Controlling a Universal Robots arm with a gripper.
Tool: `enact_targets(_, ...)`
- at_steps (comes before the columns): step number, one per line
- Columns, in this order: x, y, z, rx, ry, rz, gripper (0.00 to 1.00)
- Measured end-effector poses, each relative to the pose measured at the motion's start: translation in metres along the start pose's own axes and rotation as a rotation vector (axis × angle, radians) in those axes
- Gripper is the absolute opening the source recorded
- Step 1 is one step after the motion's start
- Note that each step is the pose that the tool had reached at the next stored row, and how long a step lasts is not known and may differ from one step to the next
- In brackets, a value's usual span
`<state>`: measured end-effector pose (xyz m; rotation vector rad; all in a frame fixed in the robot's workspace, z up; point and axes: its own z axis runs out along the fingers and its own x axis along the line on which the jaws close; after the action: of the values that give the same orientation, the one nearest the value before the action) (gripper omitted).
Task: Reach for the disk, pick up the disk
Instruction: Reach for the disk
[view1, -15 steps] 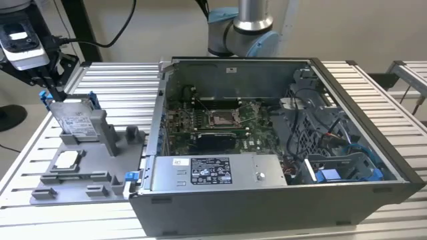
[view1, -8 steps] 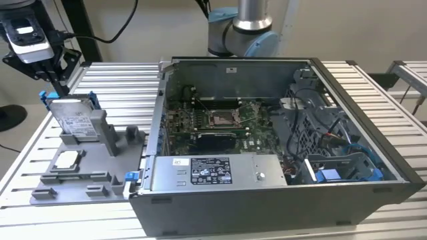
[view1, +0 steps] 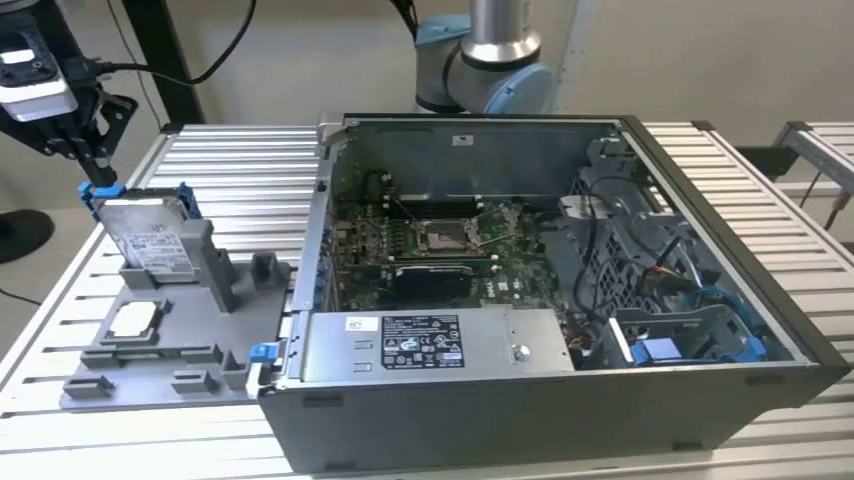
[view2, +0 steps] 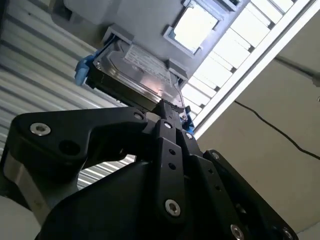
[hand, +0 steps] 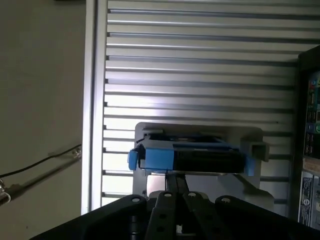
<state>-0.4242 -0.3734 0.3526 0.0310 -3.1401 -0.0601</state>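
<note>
The disk (view1: 140, 232) is a silver-grey hard drive with a white label in a bright blue bracket. It stands on edge, leaning, in a grey holder (view1: 167, 345) at the exterior view's left. My gripper (view1: 102, 183) hangs over the disk's upper far corner, its two thin black fingers pressed together and shut, their tips at the blue bracket. In the second wrist view the gripper (view2: 163, 106) meets the edge of the disk (view2: 140, 75). In the first wrist view the gripper (hand: 176, 179) ends just at the blue edge of the disk (hand: 190, 157). I cannot tell whether anything is pinched.
A small square silver chip (view1: 134, 320) lies flat in the holder in front of the disk. An open computer case (view1: 561, 250) with a long grey metal box (view1: 427, 345) stands to the exterior view's right. Everything rests on a slatted metal table (view1: 227, 150).
</note>
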Motion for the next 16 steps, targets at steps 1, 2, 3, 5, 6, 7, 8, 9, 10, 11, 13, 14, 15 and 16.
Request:
enact_targets(1,0.0011,0.0026,0.0004,0.0001,0.0001,0.0,0.0)
enact_targets(2,0.002,0.0051,0.0008,0.0001,0.0002,0.0,0.0)
enact_targets(3,0.0028,0.0077,0.0013,0.0001,0.0002,-0.001,0.0)
enact_targets(5,0.0045,0.011,0.0021,-0.0001,0.0,-0.001,0.0)
enact_targets(6,0.0052,0.0117,0.0023,0.0,0.0001,-0.002,0.0)
enact_targets(7,0.0056,0.0118,0.0022,0.0001,0.0002,-0.002,0.0)
enact_targets(8,0.0056,0.0118,0.0022,0.0001,0.0003,-0.002,0.0)
enact_targets(9,0.0056,0.0118,0.0022,0.0001,0.0003,-0.002,0.0)
enact_targets(10,0.0056,0.0118,0.0022,0.0001,0.0003,-0.002,0.0)
enact_targets(11,0.0056,0.0119,0.0022,0.0001,0.0003,-0.002,0.0)
enact_targets(13,0.0057,0.0118,0.0023,0.0,0.0001,-0.002,0.0)
enact_targets(14,0.0057,0.0118,0.0023,0.0001,0.0002,-0.002,0.0)
enact_targets(15,0.0057,0.0118,0.0023,0.0001,0.0002,-0.003,0.0)
enact_targets(16,0.0057,0.0119,0.0023,0.0001,0.0003,-0.006,0.0)
